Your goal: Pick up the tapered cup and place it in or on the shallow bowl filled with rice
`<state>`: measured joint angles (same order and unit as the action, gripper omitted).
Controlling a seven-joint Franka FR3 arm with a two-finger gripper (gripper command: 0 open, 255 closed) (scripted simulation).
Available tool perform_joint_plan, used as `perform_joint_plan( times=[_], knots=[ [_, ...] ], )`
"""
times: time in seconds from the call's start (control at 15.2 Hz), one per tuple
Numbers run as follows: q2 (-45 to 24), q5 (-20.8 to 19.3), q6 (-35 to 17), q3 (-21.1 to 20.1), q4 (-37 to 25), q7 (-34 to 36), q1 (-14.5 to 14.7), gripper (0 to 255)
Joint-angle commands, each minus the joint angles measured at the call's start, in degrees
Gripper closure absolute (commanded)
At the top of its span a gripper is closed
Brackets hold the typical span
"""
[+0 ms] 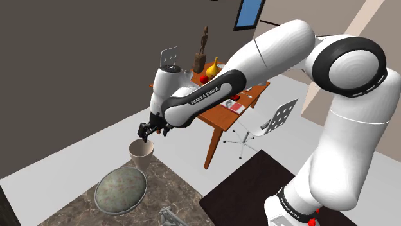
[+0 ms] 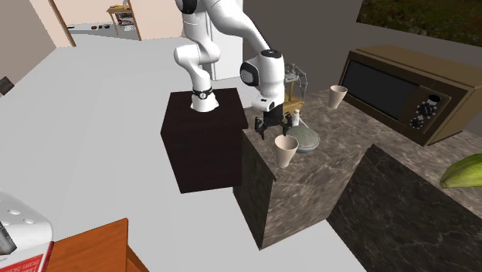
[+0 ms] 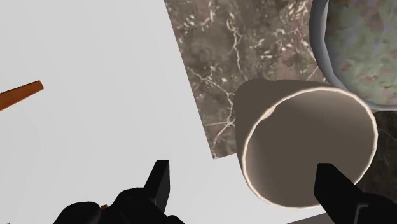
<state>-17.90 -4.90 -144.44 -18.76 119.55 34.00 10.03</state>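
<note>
Pincer: black two-finger gripper (image 3: pixel 248 191) hung spread, empty.
Cup: beige tapered cup (image 3: pixel 305 146) stood upright, rim partly behind gripper.
Bowl: grey shallow bowl (image 3: pixel 319 38) was partly cropped.

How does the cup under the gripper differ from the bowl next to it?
The cup is tall, plain beige, tapering to a narrow base; the bowl is low, wide, grey-rimmed. The cup is empty; the bowl holds mottled greenish filling. The cup stands at a corner of the counter, below the open gripper; the bowl lies further in. Both sit upright.
</note>
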Motion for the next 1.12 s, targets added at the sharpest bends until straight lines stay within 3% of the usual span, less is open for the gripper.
perform_joint_plan(
  times=[0.0,0.4,0.92,0.99,1.06],
  knots=[
    [-2.34,-1.11,-0.93,0.36,-1.28,1.15,0.92,0],
    [-6.73,-3.10,-4.46,1.62,-2.01,2.50,2.14,0],
    [-6.73,-3.09,-4.45,1.63,-2.01,2.49,2.15,0],
    [-6.73,-3.09,-4.45,1.63,-2.01,2.49,2.15,255],
    [-6.73,-3.09,-4.45,1.63,-2.01,2.49,2.15,255]
  ],
)
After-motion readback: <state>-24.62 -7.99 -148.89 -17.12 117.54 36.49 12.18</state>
